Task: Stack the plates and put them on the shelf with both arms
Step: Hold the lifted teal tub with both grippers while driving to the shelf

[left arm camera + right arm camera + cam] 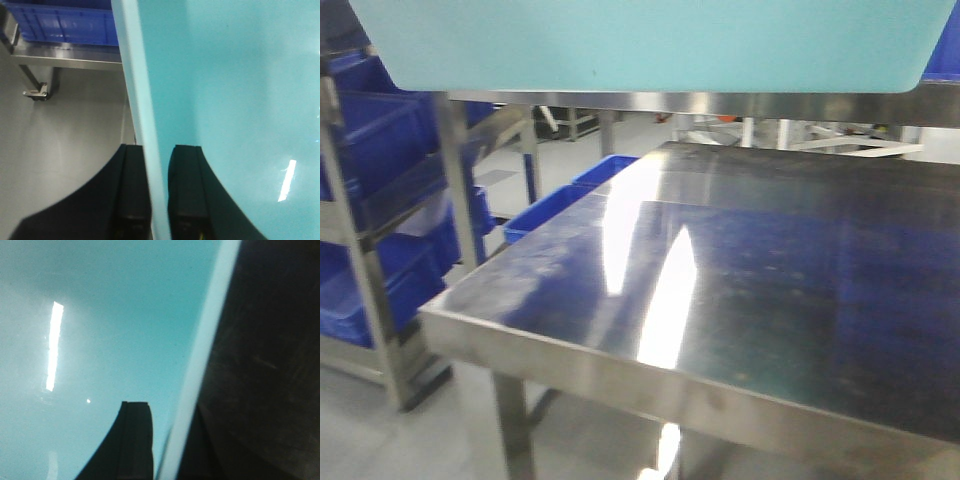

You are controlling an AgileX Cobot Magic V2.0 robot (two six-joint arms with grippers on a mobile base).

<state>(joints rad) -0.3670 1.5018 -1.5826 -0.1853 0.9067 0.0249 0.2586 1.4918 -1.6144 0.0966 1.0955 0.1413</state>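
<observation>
Blue bins sit on a rack at the left. The left gripper pinches one rim of the teal plate, a finger on each side. The plate hangs high over the steel table, near the shelf rail. The right gripper pinches the other rim. I think both arms should move together and hold the plate flat, so it cannot slip or bump the rail.

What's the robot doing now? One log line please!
left gripper: grips teal plate rim | right gripper: grips opposite rim | state: held above steel table
</observation>
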